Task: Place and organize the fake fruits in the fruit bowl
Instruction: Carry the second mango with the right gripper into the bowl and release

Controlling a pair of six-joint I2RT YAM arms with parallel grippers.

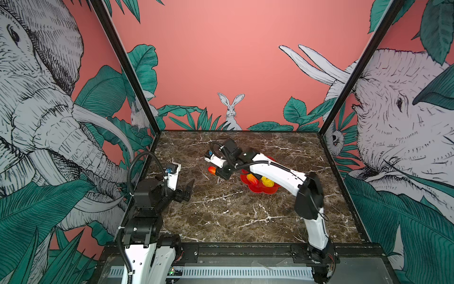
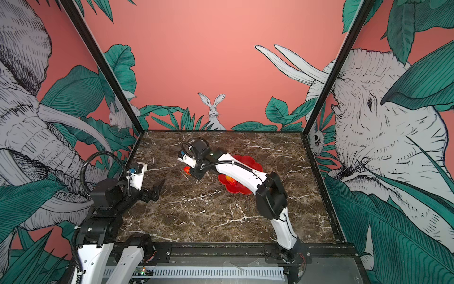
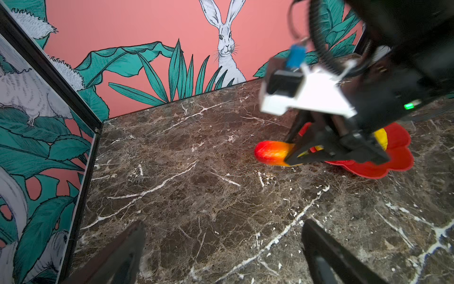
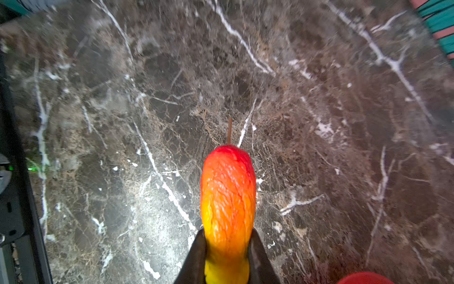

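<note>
Nearest the camera, the left gripper (image 1: 188, 190) hangs over the brown marble table (image 1: 233, 216) with its jaws spread and nothing between them. It is well apart from the fruit, so it is unlikely to get in the way.

Further in sits the red flower-shaped fruit bowl (image 1: 258, 189). It holds a red-to-yellow mango (image 1: 253, 180) and, just beside it, a bumpy yellow fruit (image 1: 267, 182). The right forearm crosses above the dish and hides the rest of it, so I cannot tell what else lies inside.

Just beyond the bowl's left edge, the right gripper (image 4: 227, 248) is clamped on the second mango (image 4: 228, 191). It pinches only the narrow yellow end, and the red end and stem stick out in front. The fruit is low, and whether it clears the marble is unclear.

The end-on hold looks like the main risk. The plastic seems smooth and tapered, so the mango could pivot or squirt out during the carry.

The dish is shallow and partly filled. A release from too high, or onto the fruits inside, could send a piece rolling over the rim. A low approach could catch the petalled edge and shove or tip the bowl.
</note>
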